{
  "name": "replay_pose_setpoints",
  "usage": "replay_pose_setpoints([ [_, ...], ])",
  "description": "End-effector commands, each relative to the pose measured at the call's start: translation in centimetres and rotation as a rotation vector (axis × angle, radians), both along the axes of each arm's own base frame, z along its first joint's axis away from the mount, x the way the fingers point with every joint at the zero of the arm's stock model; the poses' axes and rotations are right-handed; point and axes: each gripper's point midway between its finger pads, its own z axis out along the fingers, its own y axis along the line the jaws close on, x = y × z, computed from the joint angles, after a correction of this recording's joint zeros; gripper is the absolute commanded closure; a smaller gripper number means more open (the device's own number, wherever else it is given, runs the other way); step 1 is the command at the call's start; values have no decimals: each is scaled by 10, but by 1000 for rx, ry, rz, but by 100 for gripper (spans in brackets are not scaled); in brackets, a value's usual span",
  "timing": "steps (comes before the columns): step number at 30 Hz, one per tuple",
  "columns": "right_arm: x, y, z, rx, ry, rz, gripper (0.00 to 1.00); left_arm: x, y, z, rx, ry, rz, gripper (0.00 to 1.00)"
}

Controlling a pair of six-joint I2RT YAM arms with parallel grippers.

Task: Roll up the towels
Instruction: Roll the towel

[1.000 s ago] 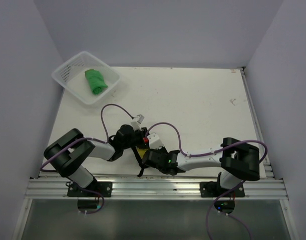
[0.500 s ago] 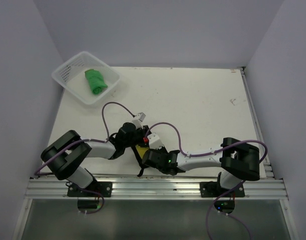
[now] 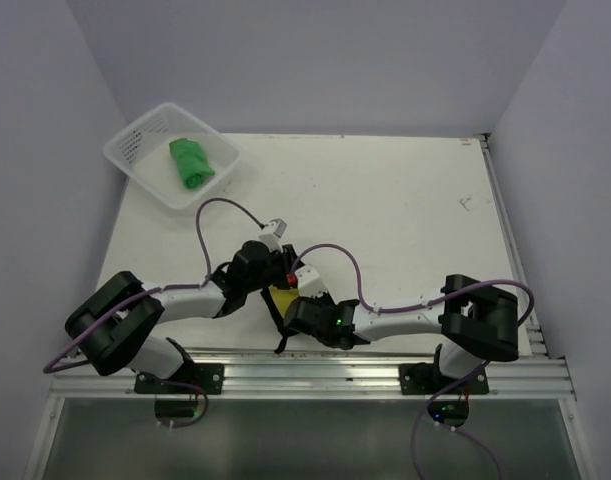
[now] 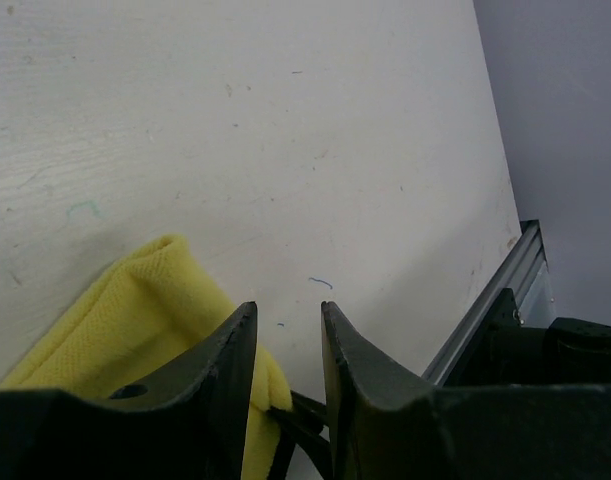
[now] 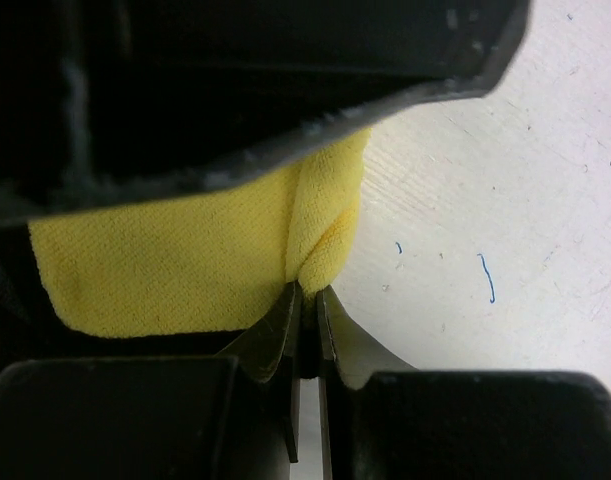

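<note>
Since a second earlier, my left arm (image 3: 180,295) had dropped its elbow toward 7 o'clock and nudged its wrist toward 1 o'clock. A little more yellow showed between the two wrists.

From above I could see little of the work. Both sets of fingers were buried under the wrists and their cameras near the table's (image 3: 405,220) 6 o'clock edge. Only a sliver of the yellow towel (image 3: 282,299) showed there. The green towel (image 3: 191,162) lay bunched in the basket (image 3: 117,152) at 10 o'clock, well apart from both arms.

On the right wrist camera a dark, blurred mass filled the upper half and covered the top of the yellow towel (image 5: 175,260). I could not make out what it was. The right gripper (image 5: 307,295) had its jaws all but together, pinching a fold of the cloth at their tips. The rest of the towel spread away toward 10 o'clock, and bare table lay at 2 o'clock.

On the left wrist camera the left gripper (image 4: 287,312) had its jaws apart, with bare table showing between the tips. The yellow towel (image 4: 135,310) lay at 8 o'clock of them, against the outer side of one finger (image 4: 220,370), and it was cut off by that finger and the frame's lower edge. Low in the gap a yellow edge and a thin black strip crossed. I could not tell whether the jaws pressed on either.
</note>
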Motion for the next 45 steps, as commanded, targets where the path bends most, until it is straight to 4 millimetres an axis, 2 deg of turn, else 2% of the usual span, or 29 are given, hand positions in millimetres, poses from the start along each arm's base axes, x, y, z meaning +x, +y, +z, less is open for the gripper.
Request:
replay_pose_setpoints([
  [1,-4,-7,-12,-2,40,-13,100,2,-24,38,-153,-77,-64,64],
  [3,-4,-6,-12,0,40,-14,100,1,-29,40,-164,-82,-82,64],
  [7,-4,-7,-11,-1,38,-16,100,0,-32,26,-142,-58,-89,64],
  [9,-4,-7,-12,-3,40,-16,100,-1,-30,12,-122,-32,-84,64],
  [13,-4,-7,-12,-2,39,-18,100,-4,-27,-4,-109,-9,-82,64],
  [27,-4,-4,-11,-2,45,-10,100,-9,6,-44,59,1,-13,64],
  [28,-4,-4,-9,5,44,-9,95,-9,7,-45,62,3,-12,64],
  [31,-5,-5,-4,13,45,-4,90,-10,8,-50,67,11,-9,64],
  [34,-7,-6,8,34,44,7,80,-11,8,-51,65,11,-10,64],
  [35,-8,-6,17,65,45,12,73,-10,9,-51,66,10,-6,64],
  [38,-15,-9,27,116,67,30,62,-11,10,-52,72,11,-2,64],
  [39,-16,-7,41,171,60,36,56,-11,10,-52,71,12,-3,64],
  [41,-21,-6,47,219,76,51,51,-13,11,-54,73,17,-2,64],
  [42,-22,-5,57,257,70,51,49,-12,11,-54,69,17,1,65],
  [45,-25,-1,65,342,108,45,47,-14,12,-54,61,18,1,65],
])
